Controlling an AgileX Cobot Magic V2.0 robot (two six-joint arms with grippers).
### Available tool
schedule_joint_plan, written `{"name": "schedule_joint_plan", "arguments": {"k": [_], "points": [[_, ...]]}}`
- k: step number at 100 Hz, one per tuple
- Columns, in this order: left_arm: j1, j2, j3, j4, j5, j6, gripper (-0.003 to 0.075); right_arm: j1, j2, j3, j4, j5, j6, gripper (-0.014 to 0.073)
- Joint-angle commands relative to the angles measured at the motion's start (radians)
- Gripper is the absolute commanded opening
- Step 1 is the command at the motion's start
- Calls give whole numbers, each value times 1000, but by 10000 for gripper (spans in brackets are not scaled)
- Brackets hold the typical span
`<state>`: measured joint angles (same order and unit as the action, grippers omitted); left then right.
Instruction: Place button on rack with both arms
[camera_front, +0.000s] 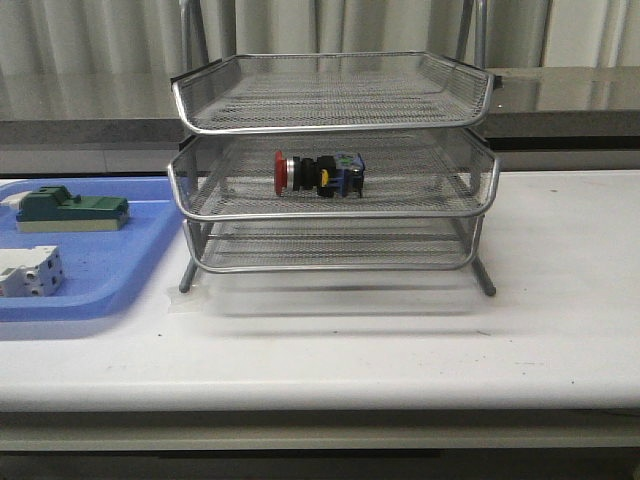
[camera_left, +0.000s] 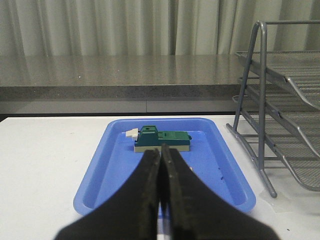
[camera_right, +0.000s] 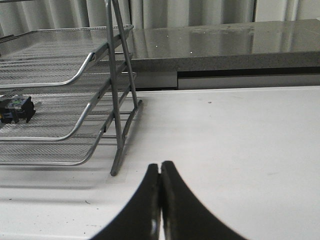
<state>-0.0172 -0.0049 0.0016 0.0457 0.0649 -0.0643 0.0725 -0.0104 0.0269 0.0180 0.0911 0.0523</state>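
Observation:
The button (camera_front: 318, 173), with red mushroom head, black body and yellow and blue-green rear parts, lies on its side in the middle tier of the silver wire-mesh rack (camera_front: 335, 215). Its rear end shows in the right wrist view (camera_right: 16, 110). Neither arm shows in the front view. My left gripper (camera_left: 160, 155) is shut and empty above the blue tray (camera_left: 107, 165). My right gripper (camera_right: 160, 167) is shut and empty above the white table, to the right of the rack (camera_right: 117, 105).
The blue tray (camera_front: 130, 270) at the left holds a green block (camera_front: 70, 208), also seen from the left wrist (camera_left: 162, 140), and a white terminal block (camera_front: 28, 272). The rack's frame (camera_left: 260, 100) stands right of the tray. A grey counter runs behind.

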Motion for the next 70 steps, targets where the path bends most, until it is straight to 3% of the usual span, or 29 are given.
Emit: {"name": "schedule_joint_plan", "arguments": {"k": [1, 70], "points": [[-6, -32, 48, 14, -79, -21, -20, -6, -21, -15, -12, -73, 0, -61], [-4, -32, 48, 11, -79, -21, -20, -6, -21, -15, -12, -73, 0, -61]]}}
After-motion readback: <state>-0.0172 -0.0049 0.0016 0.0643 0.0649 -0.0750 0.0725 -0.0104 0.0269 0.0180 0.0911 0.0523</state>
